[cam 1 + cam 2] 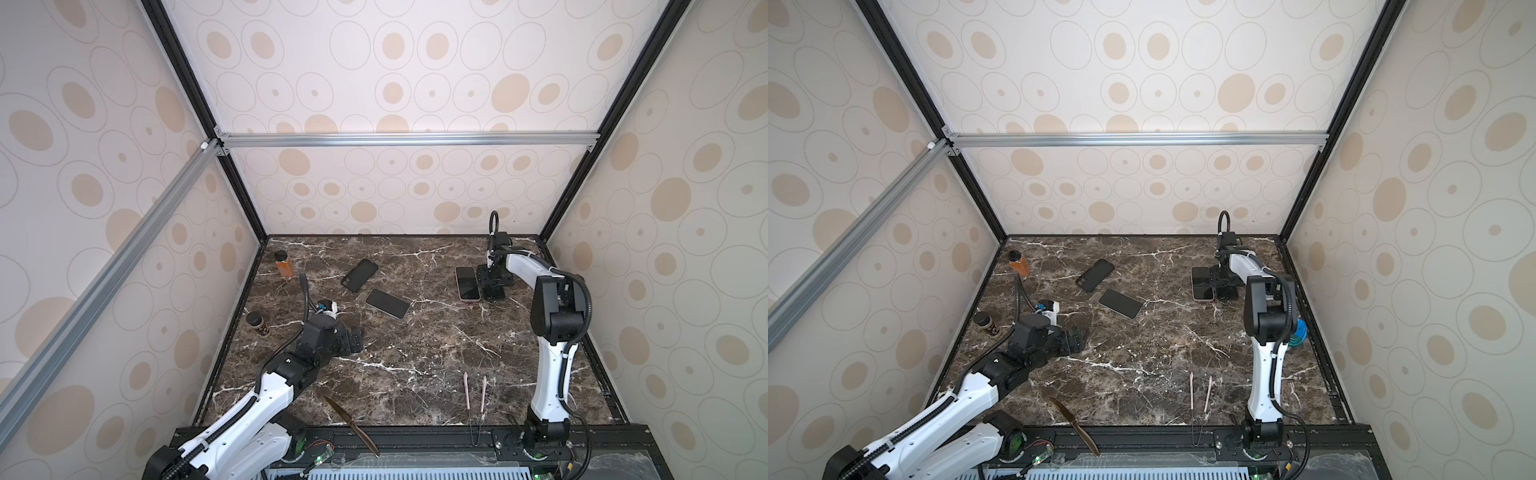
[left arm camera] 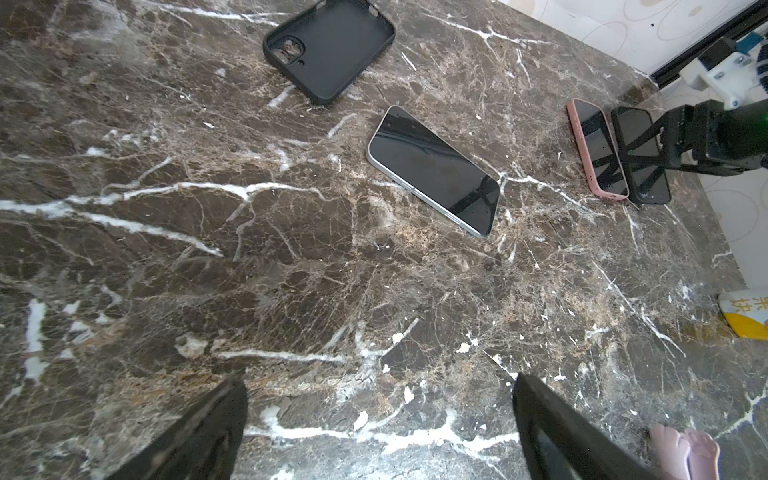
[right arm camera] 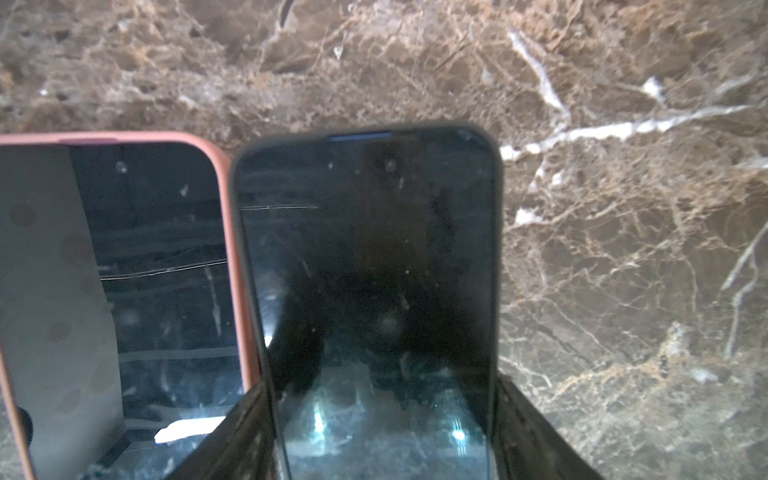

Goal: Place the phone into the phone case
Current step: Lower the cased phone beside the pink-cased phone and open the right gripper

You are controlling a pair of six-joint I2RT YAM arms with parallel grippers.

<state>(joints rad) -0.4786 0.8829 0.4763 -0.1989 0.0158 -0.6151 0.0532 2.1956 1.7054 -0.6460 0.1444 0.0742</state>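
Phone first: in both top views the bare silver-rimmed phone with dark glass [image 1: 387, 303] lies flat and screen up in the middle of the brown marble bench [image 1: 415, 365]. It is near the empty black soft phone case [image 1: 359, 275] but apart from it, and the case lies hollow side up. Far to my right, a pink-cased phone [image 1: 467, 283] and a black-cased phone [image 1: 495, 296] lie side by side. My right fingers [image 1: 493, 286] are down on the black-cased one. My left fingers [image 1: 355, 338] hover low, short of the bare phone.

From my left wrist, those fingers are spread wide with only marble between them. The bare phone [image 2: 434, 170] and the empty case [image 2: 332, 45] lie ahead, untouched.

From my right wrist, one finger sits against each long edge of the black-cased phone [image 3: 374, 249]; I judge that a pinch. It rests beside the pink one.

I judge that I am setting down a finished phone. Next I should let go, then take the bare phone by its long edges, line up its camera corner with the case's cutout, and press it in.
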